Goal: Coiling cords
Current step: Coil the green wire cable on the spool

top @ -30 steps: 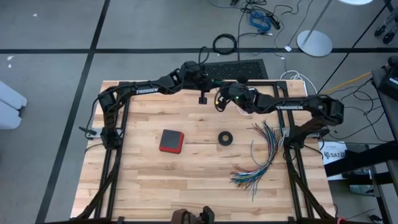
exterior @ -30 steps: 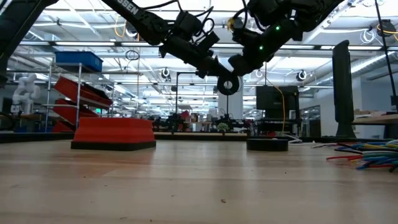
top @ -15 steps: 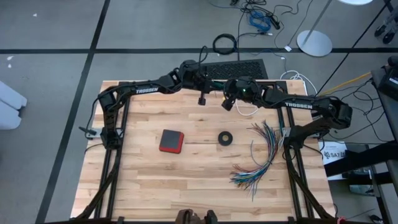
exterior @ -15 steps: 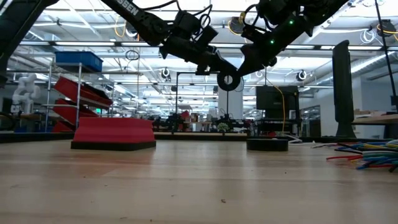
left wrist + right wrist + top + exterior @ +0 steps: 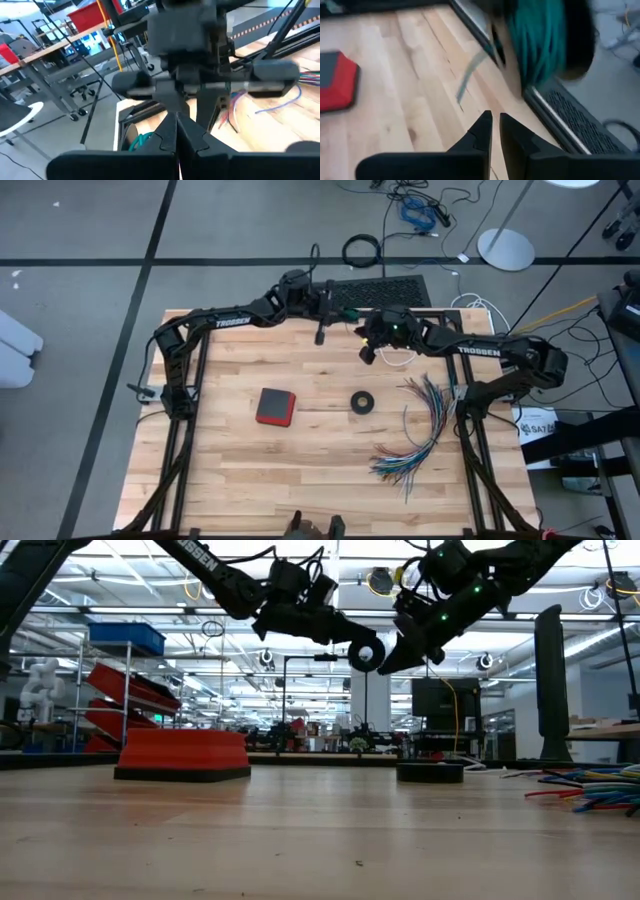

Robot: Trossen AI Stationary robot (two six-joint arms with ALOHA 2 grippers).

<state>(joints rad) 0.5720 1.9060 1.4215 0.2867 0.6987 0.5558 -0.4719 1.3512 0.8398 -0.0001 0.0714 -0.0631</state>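
Observation:
The teal cord is wound into a small coil above the table's far middle. In the low view it shows as a dark ring with a pale middle, and in the right wrist view as a blurred teal bundle. My left gripper reaches in almost level from the left and is shut at this coil. My right gripper comes from the right with only a slit between its fingertips, which stand right beside the coil. A white cord lies on the table under the right arm. My left gripper carries the teal coil at its fingertips, coming at it nearly level from the table's left. The coil is lifted well clear of the table. The fingers hide which turn of the cord they have. My right gripper stands tip to tip with the left; whether it touches the coil I cannot tell.
A red box and a small black ring lie mid-table. A fan of multicoloured wires covers the right side. A black perforated panel lies along the far edge. The near half of the table has free room.
My left gripper has tipped upward and turned, and the coil at its tip has risen. My right gripper has drawn back toward the table's right and rolled at the wrist, staying close to the coil.

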